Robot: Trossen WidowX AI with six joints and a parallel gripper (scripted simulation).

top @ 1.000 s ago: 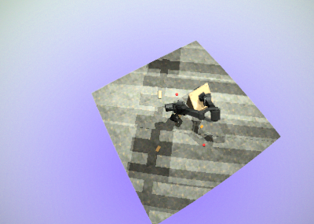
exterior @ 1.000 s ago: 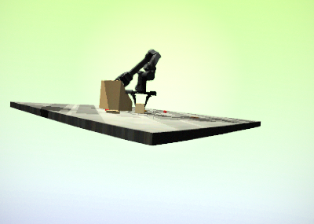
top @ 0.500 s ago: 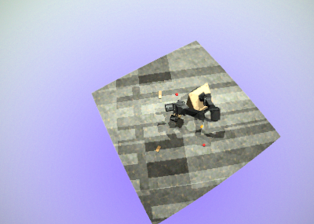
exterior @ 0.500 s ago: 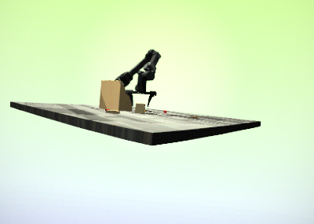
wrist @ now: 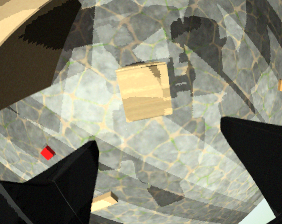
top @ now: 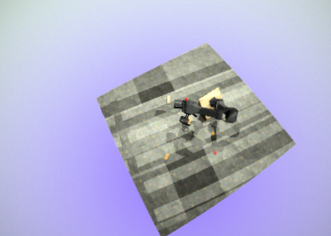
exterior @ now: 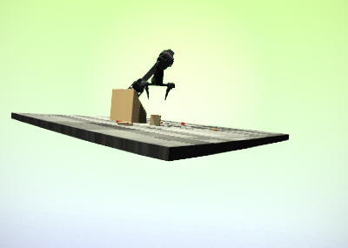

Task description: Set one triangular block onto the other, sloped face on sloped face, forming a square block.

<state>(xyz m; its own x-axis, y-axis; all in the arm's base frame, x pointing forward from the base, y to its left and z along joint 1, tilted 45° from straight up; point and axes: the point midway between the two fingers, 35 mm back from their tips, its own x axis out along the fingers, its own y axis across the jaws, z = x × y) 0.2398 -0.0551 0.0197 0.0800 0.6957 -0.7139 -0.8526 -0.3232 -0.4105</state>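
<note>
A small tan block [wrist: 144, 90] [exterior: 155, 119] [top: 189, 119] stands on the patterned table [top: 199, 182] [exterior: 196, 144]. From the wrist view it looks like one square block; I cannot make out the seam between the two triangular pieces. My gripper [wrist: 161, 135] [exterior: 157, 94] [top: 184, 122] is open wide and empty. It hangs straight above the block with a clear gap and touches neither the block nor the table. In the top view the arm partly covers the block.
A large tan pedestal [top: 207, 100] [exterior: 123, 105] [wrist: 19, 23] stands close behind the block and bears the arm. Small tan pieces [top: 169, 98] [top: 166, 156] [wrist: 104, 203], red bits [top: 214, 152] [wrist: 48, 152] and an orange bit [top: 213, 133] lie scattered on the table.
</note>
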